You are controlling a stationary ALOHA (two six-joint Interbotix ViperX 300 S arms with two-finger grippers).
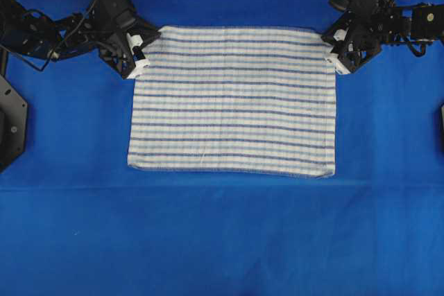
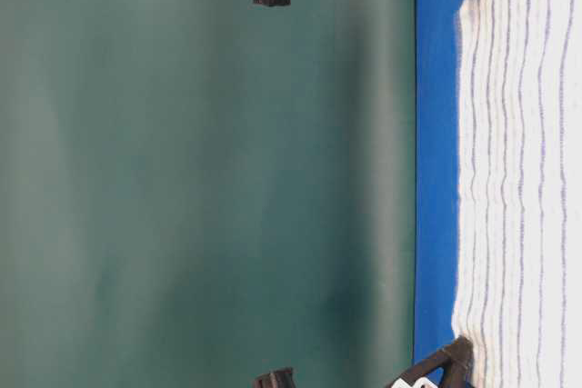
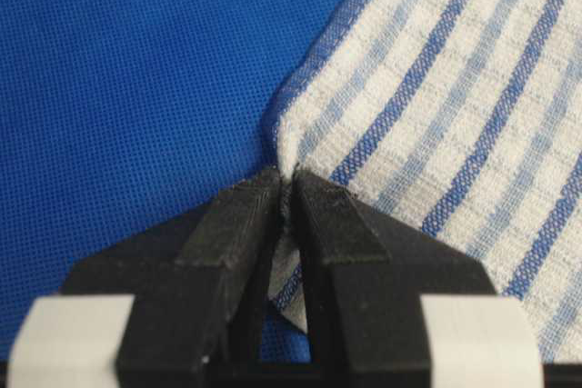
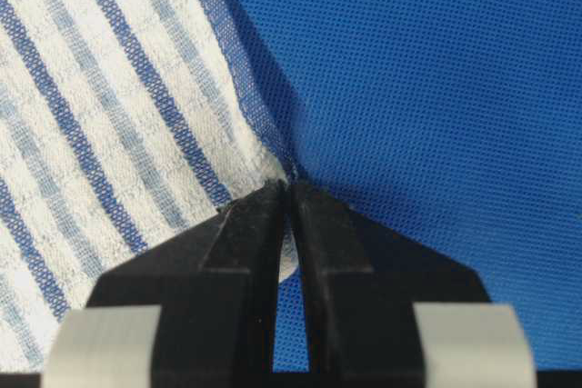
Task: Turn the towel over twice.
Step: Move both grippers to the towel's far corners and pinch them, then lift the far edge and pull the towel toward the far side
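Towel (image 1: 232, 98) lay flat on blue sheet (image 1: 222, 240). Left gripper (image 3: 286, 190) pinched its far left corner; right gripper (image 4: 288, 190) pinched its far right corner, jaws closed on cloth.

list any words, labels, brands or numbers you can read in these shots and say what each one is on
None: no readable text in any view.
The towel bears only blue stripes.
The blue sheet is plain.
The left gripper and right gripper, each shut on a towel corner, carry blank white tape.
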